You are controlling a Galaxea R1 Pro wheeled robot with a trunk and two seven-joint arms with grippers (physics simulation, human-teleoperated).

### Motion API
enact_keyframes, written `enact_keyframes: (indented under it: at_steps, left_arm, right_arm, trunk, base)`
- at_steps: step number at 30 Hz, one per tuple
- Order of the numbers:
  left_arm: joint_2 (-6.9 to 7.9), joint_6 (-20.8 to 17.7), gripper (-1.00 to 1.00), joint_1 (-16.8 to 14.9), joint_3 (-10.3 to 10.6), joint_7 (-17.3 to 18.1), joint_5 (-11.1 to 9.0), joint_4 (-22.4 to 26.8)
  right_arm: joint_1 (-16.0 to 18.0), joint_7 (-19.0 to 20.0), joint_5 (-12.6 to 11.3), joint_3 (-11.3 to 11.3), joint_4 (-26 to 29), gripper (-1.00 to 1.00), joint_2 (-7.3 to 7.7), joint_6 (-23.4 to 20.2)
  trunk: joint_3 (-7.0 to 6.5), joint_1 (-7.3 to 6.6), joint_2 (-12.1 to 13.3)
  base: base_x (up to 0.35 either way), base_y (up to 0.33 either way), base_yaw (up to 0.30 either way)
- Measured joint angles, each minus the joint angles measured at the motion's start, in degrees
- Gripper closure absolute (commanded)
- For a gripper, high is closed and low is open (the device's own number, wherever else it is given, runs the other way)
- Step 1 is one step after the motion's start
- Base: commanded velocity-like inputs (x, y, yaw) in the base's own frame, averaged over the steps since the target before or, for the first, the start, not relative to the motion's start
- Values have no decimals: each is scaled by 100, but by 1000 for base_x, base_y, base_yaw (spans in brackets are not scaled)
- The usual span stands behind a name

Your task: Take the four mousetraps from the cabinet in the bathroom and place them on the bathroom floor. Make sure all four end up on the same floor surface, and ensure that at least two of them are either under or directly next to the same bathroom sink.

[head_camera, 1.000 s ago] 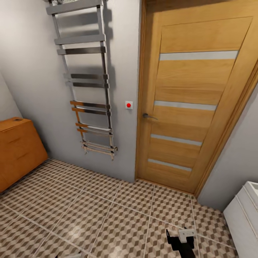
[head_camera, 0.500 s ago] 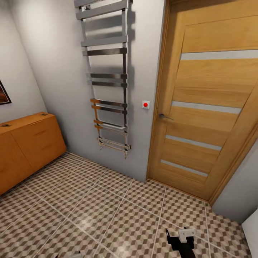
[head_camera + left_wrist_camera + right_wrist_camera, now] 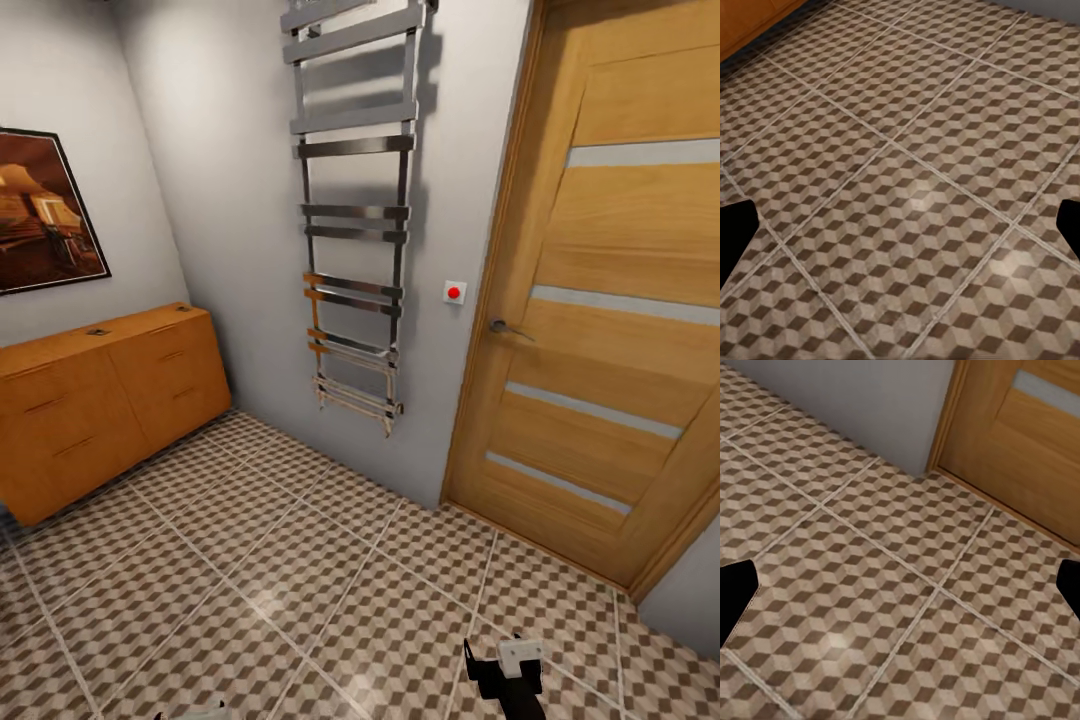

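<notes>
**Still hunting the cabinet: turn wide, keep the arms tucked**

While two likely mousetraps can be made out already, the step in hand looks like travel: bringing the robot round to face the orange cabinet point(image 3: 100, 400) that hangs along the left wall under a framed picture point(image 3: 45, 210). The bathroom floor point(image 3: 300, 590), its cube-patterned tiles bare and open, spreads from that cabinet across to the wooden door point(image 3: 610, 300).

To do this well, I would approach the cabinet square-on and stop short enough that its fronts can open without striking the arms.

The right pincer point(image 3: 505, 670) hangs low at the head view's lower edge; in its wrist view the dark fingertips point(image 3: 735, 592) sit far apart at the frame's sides with only tile between them, so it stands wide and carries nothing. The left pincer point(image 3: 900, 225) is likewise spread wide over bare tile, its fingertips point(image 3: 736, 232) at either side.

Edges to mind: the towel rail point(image 3: 355, 220) stands out from the back wall, the door handle point(image 3: 505, 327) juts beside it, and the cabinet's near corner sits above the floor. The middle of the room is open for turning.
</notes>
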State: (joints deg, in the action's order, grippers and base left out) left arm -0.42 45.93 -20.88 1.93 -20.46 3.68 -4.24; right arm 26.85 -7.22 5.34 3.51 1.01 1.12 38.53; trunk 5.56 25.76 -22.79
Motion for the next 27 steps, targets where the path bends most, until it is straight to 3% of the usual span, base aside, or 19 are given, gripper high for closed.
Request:
enact_keyframes:
  at_steps: [27]
  left_arm:
    - [-2,0,-100,0,1,0,1,0]
  right_arm:
    - [0,0,-1,-2,0,-100,0,0]
  trunk:
    - [0,-1,-1]
  base:
    - [-63,0,277]
